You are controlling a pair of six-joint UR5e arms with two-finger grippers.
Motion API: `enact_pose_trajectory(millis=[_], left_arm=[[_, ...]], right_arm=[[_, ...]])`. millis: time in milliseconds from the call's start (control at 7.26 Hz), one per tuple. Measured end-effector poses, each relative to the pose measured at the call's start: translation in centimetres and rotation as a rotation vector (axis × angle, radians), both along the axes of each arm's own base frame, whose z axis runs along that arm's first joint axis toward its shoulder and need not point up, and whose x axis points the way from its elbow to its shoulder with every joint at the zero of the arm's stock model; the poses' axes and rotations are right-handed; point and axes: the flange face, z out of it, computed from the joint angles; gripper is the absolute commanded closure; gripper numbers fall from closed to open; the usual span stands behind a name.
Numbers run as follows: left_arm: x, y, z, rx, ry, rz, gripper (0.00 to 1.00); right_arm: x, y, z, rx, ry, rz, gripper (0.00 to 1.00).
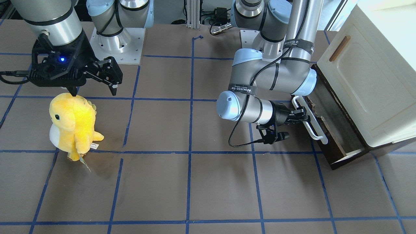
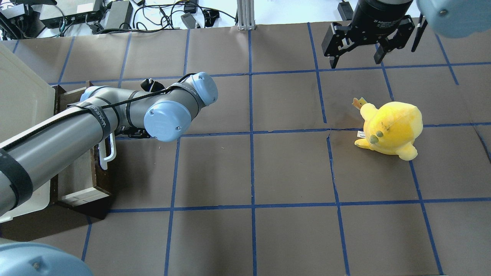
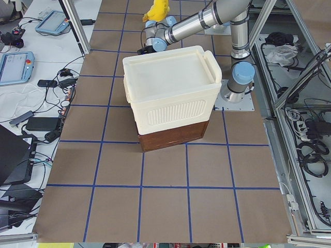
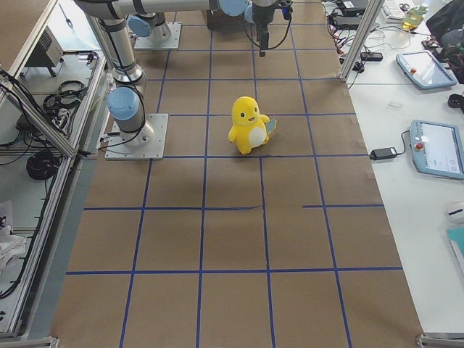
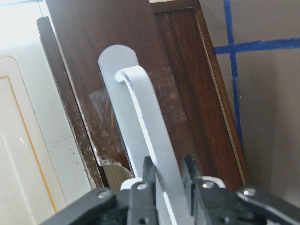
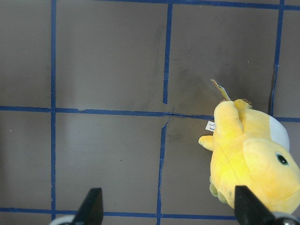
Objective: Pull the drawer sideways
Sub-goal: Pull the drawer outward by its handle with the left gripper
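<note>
Left wrist-mounted view gives you the clearest look: the left gripper (image 5: 168, 169) is pinched on the white bar handle (image 5: 140, 117), one finger on each side of the bar, somewhat below its curved upper end. Behind the bar you see the dark brown front of the drawer (image 5: 176, 70), chipped at one edge beside the handle.

From the overhead view, the drawer (image 2: 82, 180) sits at the left end of the table (image 2: 249, 172), under the cream cabinet (image 2: 23, 99). It stands partly out toward the middle of the table, with some of its pale inside showing. The left arm reaches across the drawer and hides much of it, and you can see only part of the gripper itself there.

Over on the right half, the right gripper (image 2: 355, 61) hangs above the table with its fingers spread wide and nothing between them. A yellow plush (image 2: 391, 128) stands upright on the table near it, just on the near side of it, and the two do not touch. The plush is well apart from the drawer.
</note>
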Motion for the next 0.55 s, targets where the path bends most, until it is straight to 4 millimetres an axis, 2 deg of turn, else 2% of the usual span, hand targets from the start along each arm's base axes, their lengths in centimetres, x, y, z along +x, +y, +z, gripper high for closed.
enact_pose_trajectory(millis=[551], left_arm=[[-0.52,-0.03,0.2,-0.005,0.002,-0.009,0.79]], right_arm=[[0.0,0.0,0.0,0.0,0.0,0.0,0.0]])
